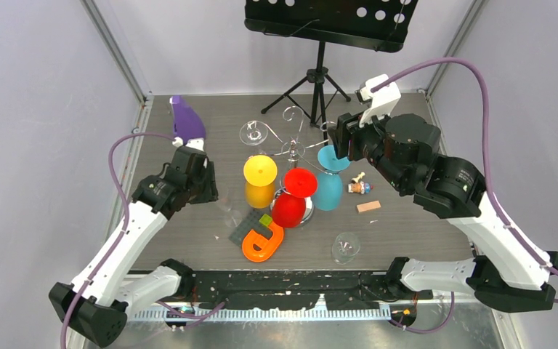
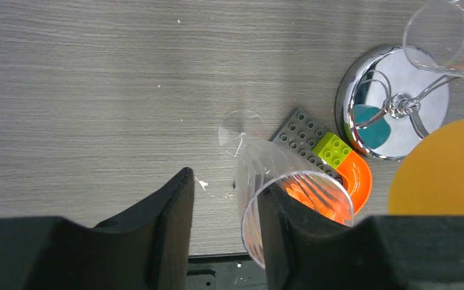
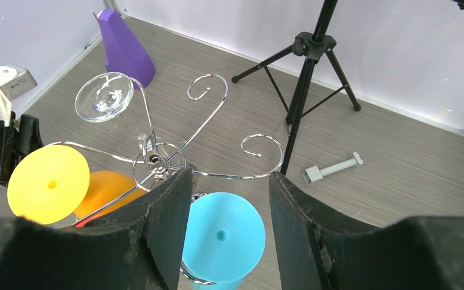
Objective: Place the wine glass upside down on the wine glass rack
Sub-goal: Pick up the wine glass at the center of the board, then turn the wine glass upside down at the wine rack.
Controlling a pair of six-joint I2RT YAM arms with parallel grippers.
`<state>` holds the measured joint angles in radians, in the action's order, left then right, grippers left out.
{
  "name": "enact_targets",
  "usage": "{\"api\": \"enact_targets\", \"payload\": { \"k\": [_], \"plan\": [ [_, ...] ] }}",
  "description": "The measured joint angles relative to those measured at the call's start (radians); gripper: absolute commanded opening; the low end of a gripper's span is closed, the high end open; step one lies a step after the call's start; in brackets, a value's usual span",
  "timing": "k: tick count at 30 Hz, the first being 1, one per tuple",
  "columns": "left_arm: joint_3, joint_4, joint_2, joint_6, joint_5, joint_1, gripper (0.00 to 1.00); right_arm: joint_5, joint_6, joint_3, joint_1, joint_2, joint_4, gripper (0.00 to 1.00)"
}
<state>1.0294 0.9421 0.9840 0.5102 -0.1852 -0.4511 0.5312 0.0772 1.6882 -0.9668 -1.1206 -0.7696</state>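
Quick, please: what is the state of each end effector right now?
Left end effector: open; the clear wine glass lies by one finger, not clamped.
Right end effector: open, holding nothing, over the blue glass.

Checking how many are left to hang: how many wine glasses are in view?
6. On the rack: yellow glass, red glass, teal glass, clear glass at back left. Off it: a clear glass at the left gripper, another on the table, front right.

No legible text — no labels, no numbers.
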Motion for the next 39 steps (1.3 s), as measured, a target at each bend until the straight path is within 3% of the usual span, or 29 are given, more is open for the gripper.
{"api": "enact_targets", "payload": {
  "k": [5,13,22,27,34,39],
  "plan": [
    [0.001,0.001,0.016,-0.013,-0.006,0.0,0.19,0.004,-0.005,-0.006,0.0,0.012,0.001,0.56],
    [0.001,0.005,-0.023,-0.017,-0.014,0.0,0.0,0.019,-0.012,-0.023,0.0,0.044,0.003,0.57],
    [0.04,0.069,-0.211,0.038,-0.123,0.0,0.0,0.034,-0.016,-0.03,0.0,0.056,0.005,0.57],
    [0.044,0.042,-0.452,0.126,-0.196,-0.001,0.0,0.031,-0.014,-0.028,0.0,0.056,0.003,0.62],
    [-0.131,-0.243,-0.924,0.217,-0.22,-0.001,0.0,-0.097,0.027,0.058,0.0,0.027,-0.026,0.71],
    [-0.142,-0.364,-0.972,0.223,-0.192,-0.001,0.0,-0.277,0.071,0.194,0.0,-0.048,-0.031,0.73]
  ]
}}
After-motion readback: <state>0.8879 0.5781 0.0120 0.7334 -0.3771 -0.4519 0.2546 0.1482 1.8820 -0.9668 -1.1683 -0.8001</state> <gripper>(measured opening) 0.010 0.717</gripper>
